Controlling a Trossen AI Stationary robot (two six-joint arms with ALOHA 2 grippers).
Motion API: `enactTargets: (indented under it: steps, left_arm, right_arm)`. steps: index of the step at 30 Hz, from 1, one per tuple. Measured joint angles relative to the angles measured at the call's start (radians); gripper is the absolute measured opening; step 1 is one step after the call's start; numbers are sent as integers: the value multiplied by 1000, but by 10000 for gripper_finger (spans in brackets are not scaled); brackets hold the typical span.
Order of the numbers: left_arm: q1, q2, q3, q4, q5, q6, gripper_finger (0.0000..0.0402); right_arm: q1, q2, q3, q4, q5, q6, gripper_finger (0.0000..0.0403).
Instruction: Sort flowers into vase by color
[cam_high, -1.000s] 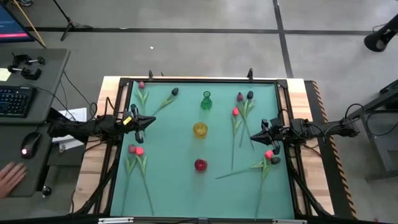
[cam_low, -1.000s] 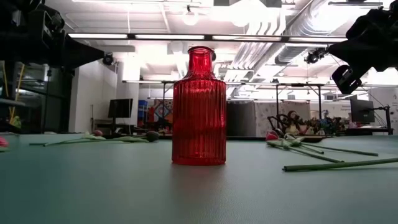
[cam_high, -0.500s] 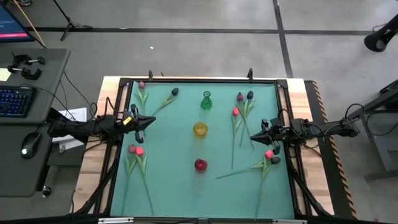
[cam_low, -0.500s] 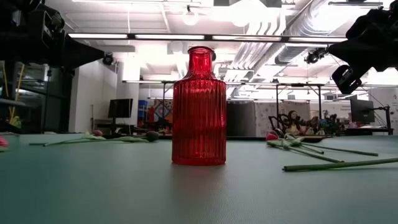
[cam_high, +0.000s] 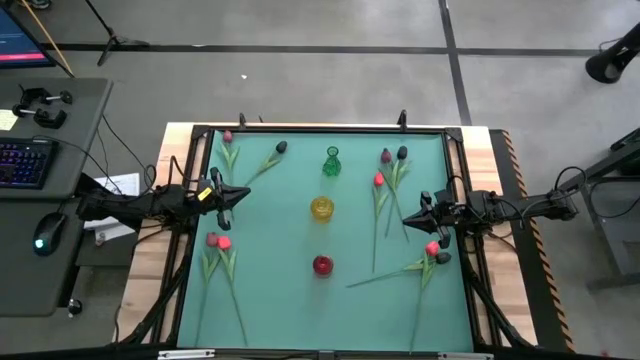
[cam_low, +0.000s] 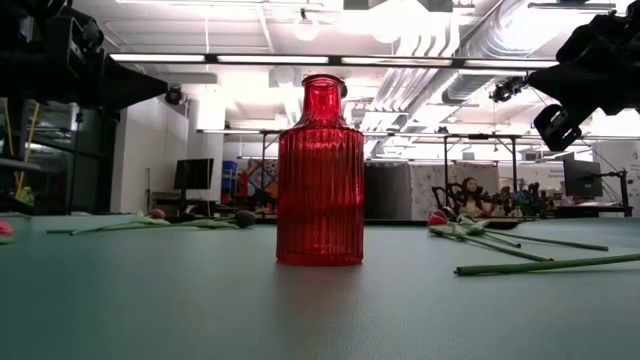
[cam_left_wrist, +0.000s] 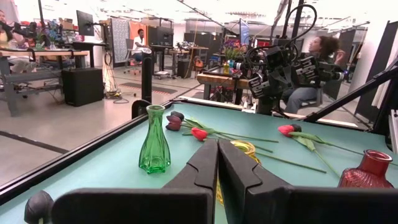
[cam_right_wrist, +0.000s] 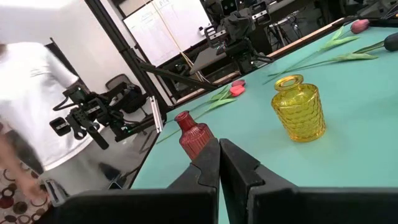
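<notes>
state: left hand (cam_high: 228, 194) and right hand (cam_high: 414, 215) both closed, empty, either side of yellow vase (cam_high: 321, 208) | flowers (cam_high: 384, 190) all lie on tabletop (cam_high: 285, 300), none in vases | risk: thin crossed stems near red vase (cam_high: 322, 265) slip or lift together; narrow necks may tip.

Green table (cam_high: 280, 300); vases (cam_high: 322, 208), flowers (cam_high: 222, 255)
</notes>
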Motion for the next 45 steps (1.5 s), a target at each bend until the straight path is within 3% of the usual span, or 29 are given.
enactTargets:
  steps: [40, 42, 45]
  left_arm:
    - [0, 0, 0, 2, 0, -1, 0]
    - [0, 3, -2, 69, 3, -12, 0]
    - [0, 5, -1, 287, 34, -150, 0]
  right_arm:
    - [0, 0, 0, 0, 0, 0, 0]
    - [0, 0, 0, 0, 0, 0, 0]
    - [0, 0, 0, 0, 0, 0, 0]
